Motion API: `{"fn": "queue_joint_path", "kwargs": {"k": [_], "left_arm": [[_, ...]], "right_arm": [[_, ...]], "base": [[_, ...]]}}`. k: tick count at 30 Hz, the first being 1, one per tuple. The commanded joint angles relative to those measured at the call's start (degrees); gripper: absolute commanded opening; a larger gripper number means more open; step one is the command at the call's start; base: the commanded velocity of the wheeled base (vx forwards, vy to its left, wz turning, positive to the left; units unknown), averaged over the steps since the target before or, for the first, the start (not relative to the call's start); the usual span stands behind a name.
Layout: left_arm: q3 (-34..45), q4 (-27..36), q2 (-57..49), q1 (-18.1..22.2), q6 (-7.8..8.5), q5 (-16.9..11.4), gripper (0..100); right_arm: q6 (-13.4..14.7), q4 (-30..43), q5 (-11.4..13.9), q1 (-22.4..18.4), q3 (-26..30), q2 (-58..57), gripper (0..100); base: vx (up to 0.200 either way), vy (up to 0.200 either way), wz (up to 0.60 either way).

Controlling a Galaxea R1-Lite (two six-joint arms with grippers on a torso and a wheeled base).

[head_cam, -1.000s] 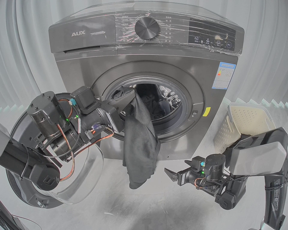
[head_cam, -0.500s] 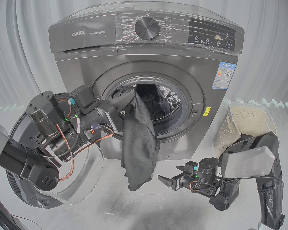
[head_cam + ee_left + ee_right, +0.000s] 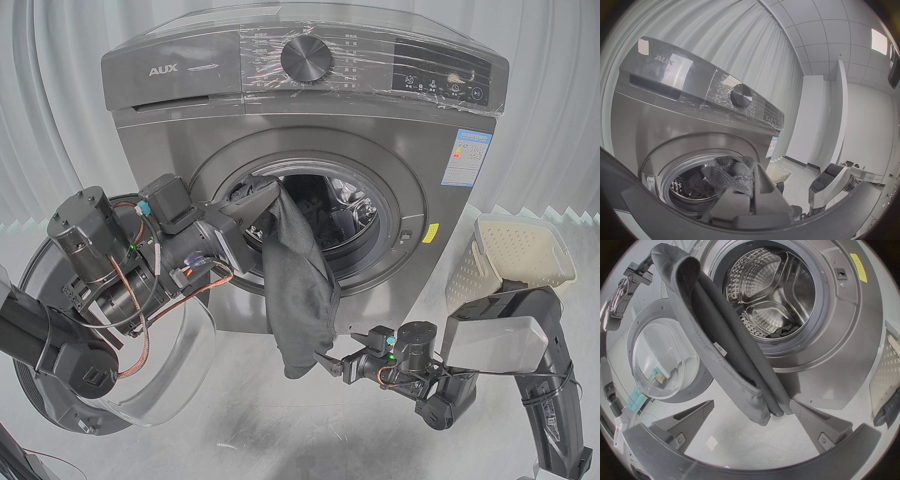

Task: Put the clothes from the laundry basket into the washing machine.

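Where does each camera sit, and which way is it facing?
Head view: on the head, facing down at the washing machine; both arms show.
Left wrist view: behind the left gripper, facing the machine's front; its fingers show, shut on the dark garment.
Right wrist view: low, behind the right gripper, looking up into the drum; its open fingers show.
Shared: all show the dark garment.

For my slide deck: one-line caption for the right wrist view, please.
Open right claw at the hanging end of a dark garment, before the open washing machine.
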Motion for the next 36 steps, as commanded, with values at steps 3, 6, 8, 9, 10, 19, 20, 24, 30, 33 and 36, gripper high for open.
{"fn": "queue_joint_path", "kwargs": {"k": [3,6,8,9,10,19,20,24,30,33,36], "left_arm": [[-0.26,0.59,-0.33,-0.1,-0.02,0.03,0],[-0.26,0.59,-0.33,-0.1,-0.02,0.03,0],[-0.26,0.59,-0.33,-0.1,-0.02,-0.06,0],[-0.26,0.59,-0.33,-0.1,-0.02,-0.06,0],[-0.26,0.59,-0.33,-0.01,-0.02,-0.06,0],[-0.08,0.51,-0.33,-0.01,0.07,0.03,0],[-0.08,0.51,-0.33,-0.01,0.07,0.03,0],[-0.08,0.51,-0.42,-0.01,0.16,0.03,0],[0.01,0.42,-0.42,-0.01,0.16,0.03,0],[-0.08,0.42,-0.42,0.08,0.16,0.03,0],[-0.17,0.42,-0.42,0.08,0.16,0.03,0]], "right_arm": [[-0.16,0.08,0.01,0.25,-5.19,4.07,100],[-0.34,1.83,0.1,0.34,-8.18,5.04,100],[-0.34,2.62,0.01,0.34,-10.29,5.57,100],[-0.34,2.62,0.01,0.34,-10.46,5.57,100],[-0.42,2.71,0.01,0.43,-11.96,6.1,100],[-0.42,2.71,0.01,1.75,-11.6,6.1,100],[-0.42,2.62,0.1,2.1,-11.78,6.01,100],[-0.42,2.62,0.19,2.62,-13.1,6.27,100],[-0.34,2.01,0.63,3.06,-14.51,7.15,100],[-0.34,1.75,0.54,2.98,-15.21,7.77,100],[-0.34,1.57,0.54,2.8,-15.82,7.85,0]], "base": [[0.0,0.0,0.0],[0.0,0.0,0.0],[0.0,0.0,0.0],[0.0,0.0,0.0],[0.0,0.0,0.0],[0.0,0.0,0.0],[0.0,0.0,0.0],[0.0,0.0,0.0],[0.0,0.0,0.0],[0.0,0.0,0.0],[0.0,0.0,0.0]]}}
